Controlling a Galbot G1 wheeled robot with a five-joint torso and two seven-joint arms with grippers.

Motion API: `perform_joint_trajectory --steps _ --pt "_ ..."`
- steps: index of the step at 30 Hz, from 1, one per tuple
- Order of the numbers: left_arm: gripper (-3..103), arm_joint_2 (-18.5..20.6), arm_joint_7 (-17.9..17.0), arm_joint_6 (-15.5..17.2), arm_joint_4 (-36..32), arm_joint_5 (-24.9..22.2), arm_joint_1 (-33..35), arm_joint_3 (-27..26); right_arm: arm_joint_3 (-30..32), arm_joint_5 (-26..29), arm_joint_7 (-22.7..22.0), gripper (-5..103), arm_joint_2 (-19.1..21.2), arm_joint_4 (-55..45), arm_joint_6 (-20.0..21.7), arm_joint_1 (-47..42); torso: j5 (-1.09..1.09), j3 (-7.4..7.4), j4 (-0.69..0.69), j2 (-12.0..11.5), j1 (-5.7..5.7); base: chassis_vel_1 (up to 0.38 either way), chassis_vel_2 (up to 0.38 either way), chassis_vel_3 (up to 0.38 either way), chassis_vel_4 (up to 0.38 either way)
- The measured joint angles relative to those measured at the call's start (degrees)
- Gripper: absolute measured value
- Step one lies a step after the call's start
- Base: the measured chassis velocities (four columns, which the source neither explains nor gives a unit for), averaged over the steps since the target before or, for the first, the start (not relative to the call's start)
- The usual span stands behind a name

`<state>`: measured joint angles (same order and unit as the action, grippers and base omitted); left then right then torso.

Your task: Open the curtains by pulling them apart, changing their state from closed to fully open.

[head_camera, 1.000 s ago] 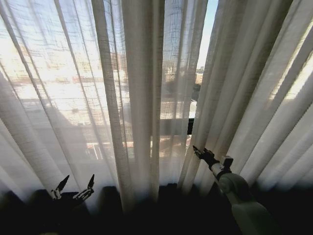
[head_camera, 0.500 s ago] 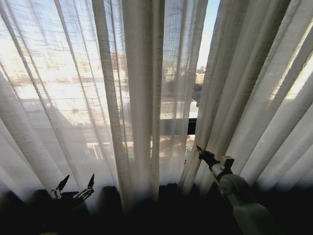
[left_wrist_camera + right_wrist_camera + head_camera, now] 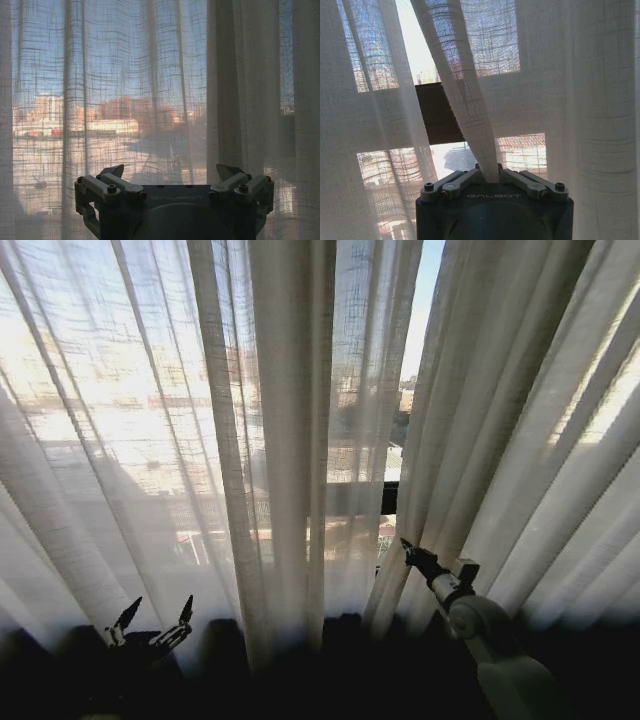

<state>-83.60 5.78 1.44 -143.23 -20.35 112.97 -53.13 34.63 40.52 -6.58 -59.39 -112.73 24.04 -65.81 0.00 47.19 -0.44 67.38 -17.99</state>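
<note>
- Across the whole head view hang the curtains (image 3: 280, 440), two sheer white pleated panels with a narrow strip of open sky between them, right of the middle.
- Beside that gap, the right gripper (image 3: 405, 546) sits at the inner edge of the right-hand panel, low down, touching the fabric; its arm reaches up from the lower right.
- Well to the left of the gap, the left gripper (image 3: 152, 618) hangs low before the left-hand panel, its two fingers spread apart and holding nothing.
- Seen from the left wrist, the left gripper (image 3: 172, 171) faces the curtains (image 3: 150, 90) with its fingertips wide apart and no fabric between them; buildings show through the weave.
- Seen from the right wrist, the right gripper (image 3: 489, 172) has its fingers drawn together, pinching a fold of the curtains (image 3: 560, 100) that rises from the pinch. A dark window frame bar (image 3: 437, 112) shows in the gap beside that fold.
</note>
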Motion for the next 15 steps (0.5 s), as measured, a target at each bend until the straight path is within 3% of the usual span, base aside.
perform_joint_trajectory --steps 7,15 --pt "100 0.07 0.12 -0.12 0.0 0.13 -0.16 0.43 1.69 0.49 0.1 0 0.43 -0.45 -0.07 -1.62 0.02 0.0 -0.01 0.01 0.02 -0.135 -0.258 0.122 0.266" --pt "100 0.13 0.23 -0.55 0.0 0.12 -0.17 0.34 2.06 0.57 0.12 0 0.18 -0.75 -0.13 -1.83 0.02 0.0 0.0 0.0 0.02 -0.245 -0.318 0.239 0.33"
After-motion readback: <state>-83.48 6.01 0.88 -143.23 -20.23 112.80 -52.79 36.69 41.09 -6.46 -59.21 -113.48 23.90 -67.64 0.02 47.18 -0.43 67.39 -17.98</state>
